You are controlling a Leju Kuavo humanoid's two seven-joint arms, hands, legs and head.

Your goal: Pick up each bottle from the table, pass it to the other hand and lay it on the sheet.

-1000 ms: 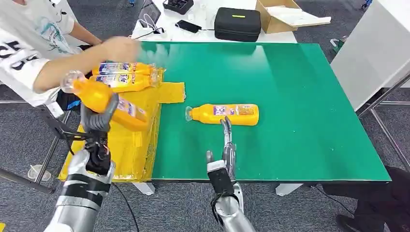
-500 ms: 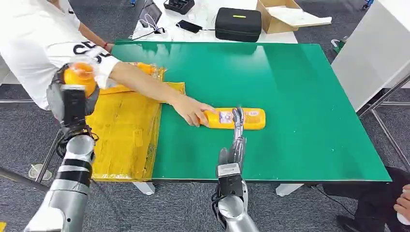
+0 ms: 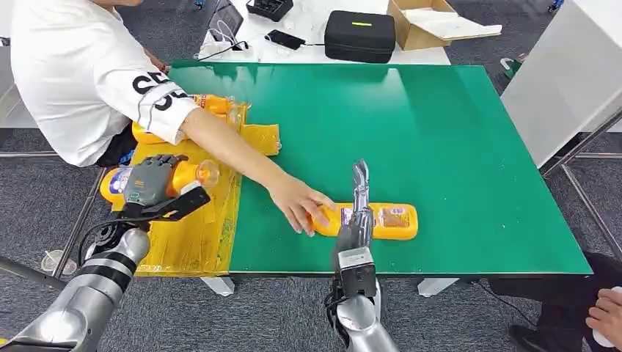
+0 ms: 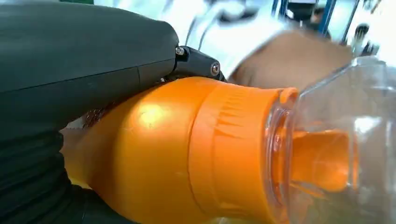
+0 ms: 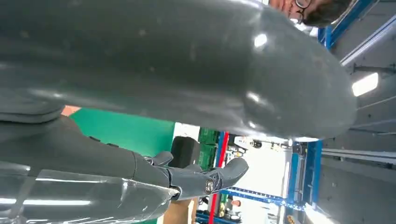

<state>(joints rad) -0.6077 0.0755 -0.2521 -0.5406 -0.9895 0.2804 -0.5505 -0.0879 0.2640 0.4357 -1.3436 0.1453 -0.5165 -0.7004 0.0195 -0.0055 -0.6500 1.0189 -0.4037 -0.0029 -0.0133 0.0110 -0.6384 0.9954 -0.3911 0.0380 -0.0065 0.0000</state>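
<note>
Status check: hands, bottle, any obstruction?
Left hand holds orange plastic bottle over yellow sheet. Right hand open above second bottle. Person's hand on it.

The green table (image 3: 455, 147) carries a yellow sheet (image 3: 198, 220) over its left side, the sheet hanging past the table's left and near edges; two orange bottles (image 3: 213, 106) lie at the sheet's far end, partly hidden by a person's sleeve (their exact contact cannot be told); a further orange bottle (image 3: 392, 221) lies on its side on the bare green near the front edge, its cap end under the person's hand (image 3: 301, 207). Behind the green table stands a white table (image 3: 308, 50); on it lie a black case (image 3: 359, 35), a cardboard box (image 3: 429, 22), a black phone (image 3: 286, 39) and, at the far edge, a black tray (image 3: 270, 8).
</note>
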